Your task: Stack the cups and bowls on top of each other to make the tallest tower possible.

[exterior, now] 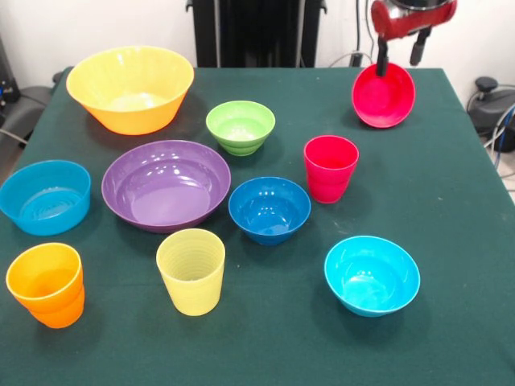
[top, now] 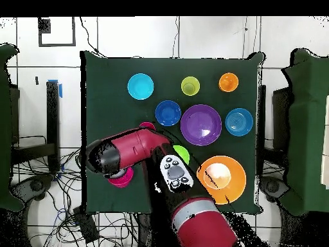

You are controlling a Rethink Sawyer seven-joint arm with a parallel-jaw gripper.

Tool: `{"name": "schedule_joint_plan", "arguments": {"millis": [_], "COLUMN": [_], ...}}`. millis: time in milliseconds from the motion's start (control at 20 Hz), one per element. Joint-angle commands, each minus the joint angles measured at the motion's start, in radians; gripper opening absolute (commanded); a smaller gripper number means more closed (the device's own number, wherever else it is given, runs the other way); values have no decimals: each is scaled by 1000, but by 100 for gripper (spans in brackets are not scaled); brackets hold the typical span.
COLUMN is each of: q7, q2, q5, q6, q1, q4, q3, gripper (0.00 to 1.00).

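Note:
My gripper (exterior: 400,59) is at the table's far right corner, open at the rim of the red bowl (exterior: 384,96). The bowl is tilted, its inside facing the camera. In the overhead view the arm covers most of this bowl (top: 121,178). The red cup (exterior: 331,167) stands upright in front of it, apart. On the table, all upright, stand the dark blue bowl (exterior: 269,209), cyan bowl (exterior: 372,275), lime green bowl (exterior: 240,126), purple bowl (exterior: 166,183), yellow-orange bowl (exterior: 130,87), light blue bowl (exterior: 45,196), pale yellow cup (exterior: 191,270) and orange cup (exterior: 46,283).
The green table cloth (exterior: 451,201) ends close to the right of the red bowl. Cables and dark gear (exterior: 491,104) lie off the table's right edge. The black pedestal (exterior: 257,32) stands behind the far edge.

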Motion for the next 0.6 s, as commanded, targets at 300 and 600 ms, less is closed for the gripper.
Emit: {"name": "schedule_joint_plan", "arguments": {"millis": [300,600], "q7": [-156,-143], "q2": [26,34], "q5": [-69,-73], "q6": [9,20], "q1": [-94,-115], "q4": [10,25], "q3": [110,137], "gripper": [100,100]}}
